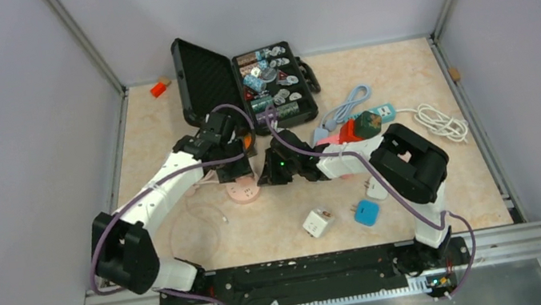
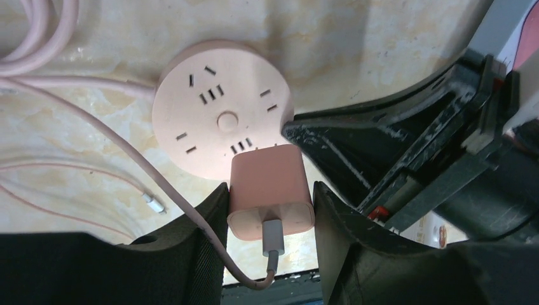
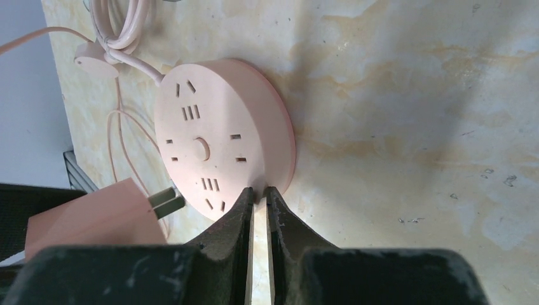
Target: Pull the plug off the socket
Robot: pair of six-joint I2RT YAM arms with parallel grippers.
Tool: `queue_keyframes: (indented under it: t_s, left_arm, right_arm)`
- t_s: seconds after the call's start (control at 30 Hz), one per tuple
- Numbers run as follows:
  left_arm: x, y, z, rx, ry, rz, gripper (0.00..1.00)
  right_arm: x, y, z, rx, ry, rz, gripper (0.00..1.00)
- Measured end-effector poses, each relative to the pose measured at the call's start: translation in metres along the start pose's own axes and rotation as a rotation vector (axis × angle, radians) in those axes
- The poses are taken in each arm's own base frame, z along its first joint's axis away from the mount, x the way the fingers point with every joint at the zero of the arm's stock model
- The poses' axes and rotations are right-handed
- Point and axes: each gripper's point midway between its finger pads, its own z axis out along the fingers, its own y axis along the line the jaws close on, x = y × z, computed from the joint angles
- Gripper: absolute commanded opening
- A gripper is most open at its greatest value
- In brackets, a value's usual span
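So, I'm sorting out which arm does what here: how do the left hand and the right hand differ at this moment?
The left hand grips the pink plug by its sides; the right hand holds nothing. The left hand's jaws stand apart around the plug; the right hand's are shut. The right hand's tips sit at the rim of the round socket, with the left hand beside it. Both are black.
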Motion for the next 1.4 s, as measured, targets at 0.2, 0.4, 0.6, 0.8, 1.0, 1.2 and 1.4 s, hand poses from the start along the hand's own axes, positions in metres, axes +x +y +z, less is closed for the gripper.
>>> queue_keyframes:
  t_s: [0.2, 0.4, 0.6, 0.8, 1.0, 1.2, 1.4]
  left_arm:
    - [0.027, 0.013, -0.016, 0.032, 0.006, 0.007, 0.24]
    - [0.078, 0.018, -0.019, 0.141, 0.101, -0.004, 0.25]
    - [0.119, 0.017, -0.002, 0.226, 0.228, -0.037, 0.26]
    - [0.137, 0.016, 0.012, 0.254, 0.304, -0.053, 0.45]
    - [0.128, 0.022, 0.019, 0.198, 0.264, -0.071, 0.85]
    - [0.1, 0.019, 0.016, 0.156, 0.166, -0.081, 0.99]
    - [0.074, 0.012, -0.002, 0.159, 0.071, -0.064, 0.99]
  right_arm:
    - [-0.001, -0.001, -0.002, 0.003, -0.004, -0.027, 0.21]
    - [-0.005, -0.006, -0.017, 0.067, 0.006, -0.096, 0.29]
    - [-0.039, 0.018, -0.058, 0.068, -0.087, -0.159, 0.34]
    - [-0.078, 0.031, -0.12, 0.081, -0.248, -0.174, 0.39]
    - [-0.083, 0.018, -0.161, 0.138, -0.316, -0.179, 0.45]
    - [-0.079, -0.01, -0.178, 0.244, -0.31, -0.177, 0.58]
    - [-0.086, -0.028, -0.21, 0.32, -0.348, -0.188, 0.87]
